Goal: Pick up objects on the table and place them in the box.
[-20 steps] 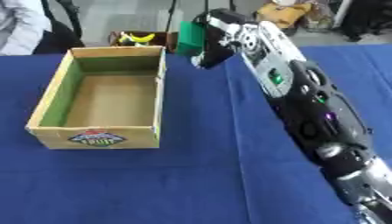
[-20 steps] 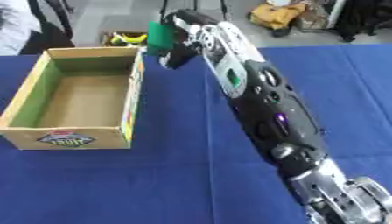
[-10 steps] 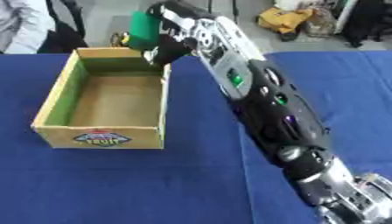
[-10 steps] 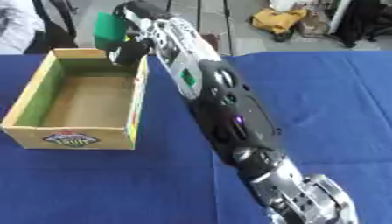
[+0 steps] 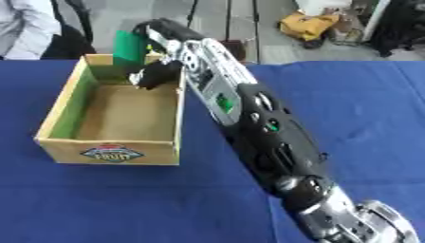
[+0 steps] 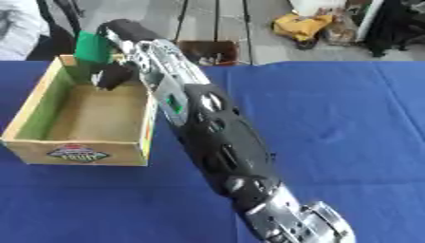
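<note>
A cardboard box with a green inner wall and a fruit label on its front stands on the blue table at the left. My right arm reaches from the lower right across the table to the box's far right corner. Its right hand is curled round a green block, which it holds above the far end of the box's inside. The block's right part is hidden behind the hand. My left hand shows in neither view.
The blue tablecloth covers the table right of the arm and in front of the box. Beyond the far edge are a floor with a yellow bag and a person's sleeve at the upper left.
My right hand has carried the green block leftward, from right of the box's far right corner to above the box's far end. The box has stayed where it was.
</note>
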### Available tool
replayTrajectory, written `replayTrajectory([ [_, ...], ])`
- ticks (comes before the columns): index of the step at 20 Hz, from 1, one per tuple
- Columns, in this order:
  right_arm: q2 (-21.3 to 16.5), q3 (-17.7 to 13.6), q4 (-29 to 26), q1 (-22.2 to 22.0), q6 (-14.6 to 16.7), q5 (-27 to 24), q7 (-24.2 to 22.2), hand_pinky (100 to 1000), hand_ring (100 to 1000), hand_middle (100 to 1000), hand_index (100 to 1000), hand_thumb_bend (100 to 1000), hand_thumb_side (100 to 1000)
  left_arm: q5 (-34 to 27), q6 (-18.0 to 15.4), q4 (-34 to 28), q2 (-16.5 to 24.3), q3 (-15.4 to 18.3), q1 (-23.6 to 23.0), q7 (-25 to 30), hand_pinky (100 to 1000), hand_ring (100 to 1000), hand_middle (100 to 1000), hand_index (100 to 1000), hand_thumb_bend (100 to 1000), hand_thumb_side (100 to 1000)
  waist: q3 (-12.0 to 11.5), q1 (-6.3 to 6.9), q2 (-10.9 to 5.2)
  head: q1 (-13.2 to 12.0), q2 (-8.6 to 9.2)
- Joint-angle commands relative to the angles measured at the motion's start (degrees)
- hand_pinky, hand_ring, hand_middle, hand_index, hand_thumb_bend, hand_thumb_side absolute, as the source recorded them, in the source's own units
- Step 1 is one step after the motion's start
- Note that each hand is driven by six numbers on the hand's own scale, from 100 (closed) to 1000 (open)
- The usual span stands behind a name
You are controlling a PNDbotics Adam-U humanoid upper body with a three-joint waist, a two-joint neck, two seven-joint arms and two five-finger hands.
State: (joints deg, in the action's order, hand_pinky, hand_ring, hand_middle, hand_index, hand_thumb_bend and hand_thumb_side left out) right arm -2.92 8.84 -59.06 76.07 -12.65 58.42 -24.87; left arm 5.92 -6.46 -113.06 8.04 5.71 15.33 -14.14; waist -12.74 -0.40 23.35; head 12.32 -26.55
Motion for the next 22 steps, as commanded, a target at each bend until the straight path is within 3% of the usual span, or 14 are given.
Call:
replayTrajectory([
  [1, 1.31, -0.68, 1.53, 0.9, -0.55, 2.14, 0.6, 738, 819, 550, 649, 100, 274, -0.36, -0.02, -0.74, 0.44, -0.14, 0.72, 0.23, 245, 664, 670, 831, 192, 907, -0.29, 0.23, -1.0, 0.49, 1.03],
  [16, 3.6, -1.13, 8.43, -0.56, -0.28, 7.63, 0.3, 735, 827, 570, 667, 100, 278, -0.42, 0.01, -0.77, 0.16, -0.2, 1.13, 0.41, 245, 665, 668, 831, 190, 906, -1.13, -0.14, -0.27, 1.14, 1.84],
  [22, 4.25, -1.02, 9.63, -0.48, 1.1, 8.69, -0.91, 783, 893, 733, 809, 100, 282, -0.48, 0.03, -0.76, 0.11, -0.27, 1.3, 0.51, 245, 659, 668, 831, 187, 905, -1.38, -0.37, -0.09, 1.31, 1.94],
])
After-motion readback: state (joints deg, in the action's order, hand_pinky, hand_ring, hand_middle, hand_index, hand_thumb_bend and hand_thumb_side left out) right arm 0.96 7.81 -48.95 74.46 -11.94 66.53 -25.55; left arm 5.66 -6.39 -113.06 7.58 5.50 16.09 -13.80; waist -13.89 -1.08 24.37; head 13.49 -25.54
